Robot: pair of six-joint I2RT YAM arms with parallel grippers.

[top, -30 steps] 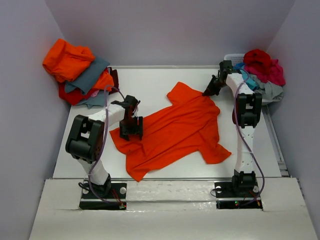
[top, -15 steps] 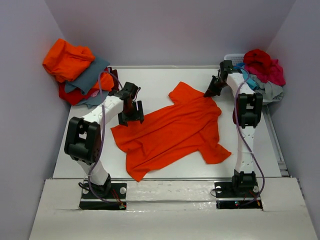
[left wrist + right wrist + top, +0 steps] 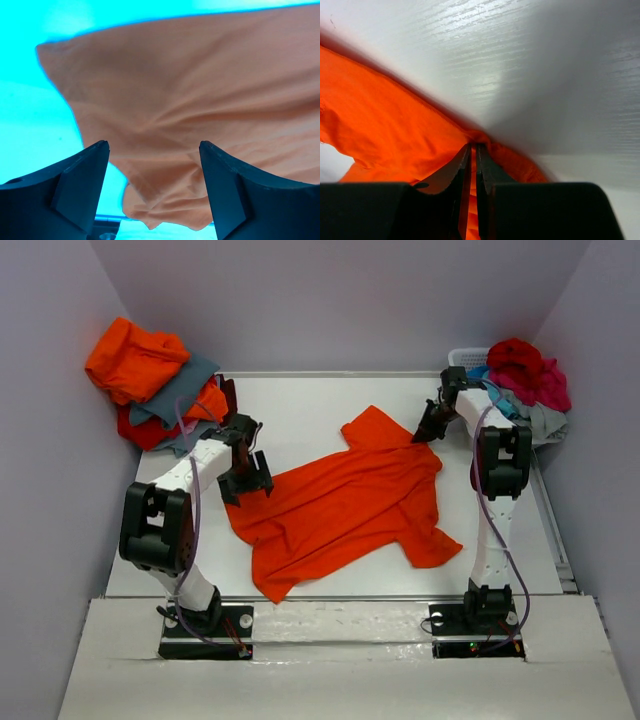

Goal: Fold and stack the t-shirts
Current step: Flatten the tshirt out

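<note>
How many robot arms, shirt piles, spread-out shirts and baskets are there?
2 robot arms: left arm, right arm
2 shirt piles: left pile, right pile
1 spread-out orange shirt
1 white basket
Total: 6

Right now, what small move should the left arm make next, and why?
Probably lower the left gripper and close on the left edge of the orange t-shirt: its jaws hang open just above that cloth, holding nothing, while the right gripper pinches the far corner.
</note>
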